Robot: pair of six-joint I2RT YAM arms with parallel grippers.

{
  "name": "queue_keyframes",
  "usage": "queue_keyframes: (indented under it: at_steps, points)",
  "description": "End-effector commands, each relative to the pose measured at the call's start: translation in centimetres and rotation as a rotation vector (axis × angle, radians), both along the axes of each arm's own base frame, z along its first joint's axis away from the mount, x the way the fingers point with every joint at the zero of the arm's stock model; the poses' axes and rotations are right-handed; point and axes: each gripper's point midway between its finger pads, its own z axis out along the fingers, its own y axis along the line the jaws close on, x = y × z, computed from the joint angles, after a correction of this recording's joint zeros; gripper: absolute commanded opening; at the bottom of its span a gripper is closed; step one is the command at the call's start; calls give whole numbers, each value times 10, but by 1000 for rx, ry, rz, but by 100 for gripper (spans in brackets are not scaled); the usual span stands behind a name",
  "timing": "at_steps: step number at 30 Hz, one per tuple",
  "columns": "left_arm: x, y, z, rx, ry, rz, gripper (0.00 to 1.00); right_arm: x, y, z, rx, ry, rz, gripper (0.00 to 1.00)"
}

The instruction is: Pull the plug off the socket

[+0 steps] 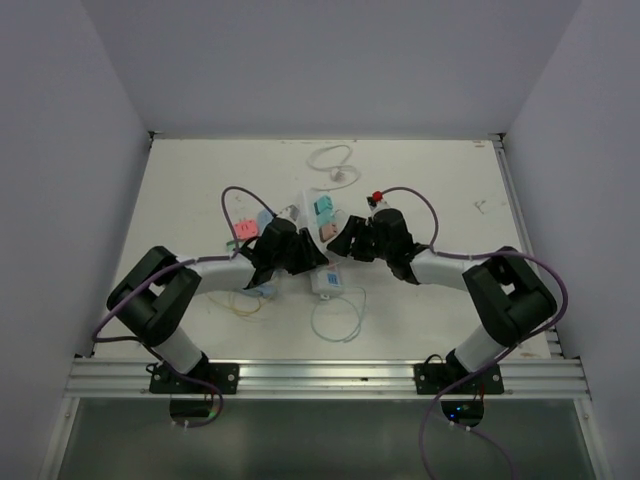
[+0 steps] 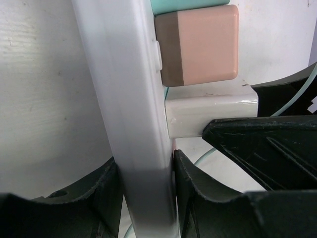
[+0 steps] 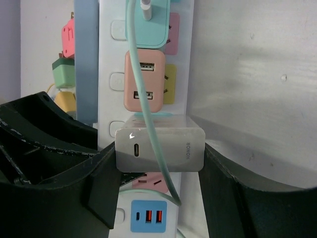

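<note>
1. A white power strip (image 1: 322, 245) lies near the middle of the white table (image 1: 440, 160), running near to far, with both arms converging on it.
2. The left gripper (image 2: 148, 193) straddles the strip's body (image 2: 133, 99): one finger (image 2: 94, 198) sits against one side of the casing, the other (image 2: 198, 198) against the opposite side. The jaws are clamped on the power strip.
3. The task's plug is a white charger block (image 3: 159, 148) marked HONOR, seated in the strip's face just near of a pink adapter (image 3: 144, 87).
4. The right gripper (image 3: 159, 163) has one finger (image 3: 94, 188) at the block's left side and the other (image 3: 233, 193) at its right. Both appear to touch it, so the jaws look clamped on the white charger block.
5. In the left wrist view the same block (image 2: 213, 116) stands out from the strip, with a black finger (image 2: 267, 144) of the right gripper pressed on it, and the pink adapter (image 2: 198, 44) just beside it.
6. A teal adapter (image 3: 148, 25) sits far of the pink one; its pale green cable (image 3: 148, 114) runs down across the pink adapter and the white block.
7. A blue USB adapter (image 3: 148, 216) occupies the strip near of the block.
8. A coiled white cable (image 1: 335, 165) lies on the table far of the strip.
</note>
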Motion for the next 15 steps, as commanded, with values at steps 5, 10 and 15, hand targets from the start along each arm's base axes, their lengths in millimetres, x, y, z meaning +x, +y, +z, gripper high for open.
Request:
queue_keyframes:
  at_steps: [5,10,15]
  points:
    - [9,38,-3,162,-68,102,0,-17,-21,20,-6,10,-72,0]
    - [13,54,10,218,-102,156,0,-17,-37,46,21,-56,-161,0]
    - [18,66,19,271,-129,192,0,-20,-42,54,46,-71,-187,0]
